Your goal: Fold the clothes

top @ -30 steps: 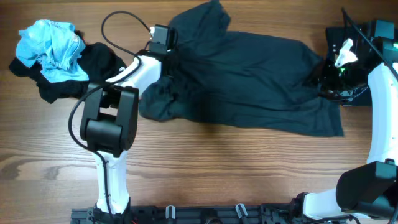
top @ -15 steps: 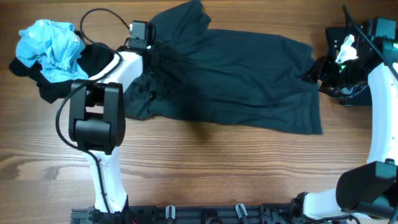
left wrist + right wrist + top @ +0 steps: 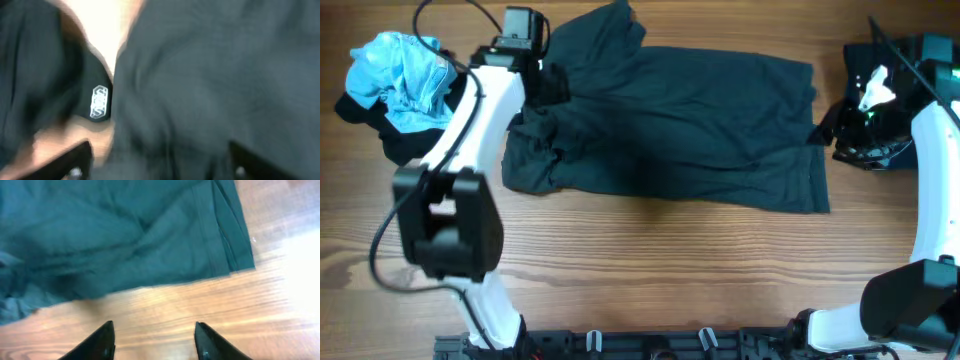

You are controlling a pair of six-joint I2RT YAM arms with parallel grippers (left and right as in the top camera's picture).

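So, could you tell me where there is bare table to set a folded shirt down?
The wide wood strip between the dark shirt and the near table edge is free. The far left corner, with the clothes pile, is crowded.

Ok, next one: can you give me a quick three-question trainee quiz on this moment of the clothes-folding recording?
1. True or false: the right end effector is clamped on the hem of the large dark shirt.
2. The crumpled light blue garment rests partly on: A) the large dark shirt, B) a black garment, C) the right arm.
3. In the right wrist view, what shows between the right end effector's two tips?

Key
1. False: its jaws stand apart, short of the hem.
2. B.
3. Only the bare wooden table.
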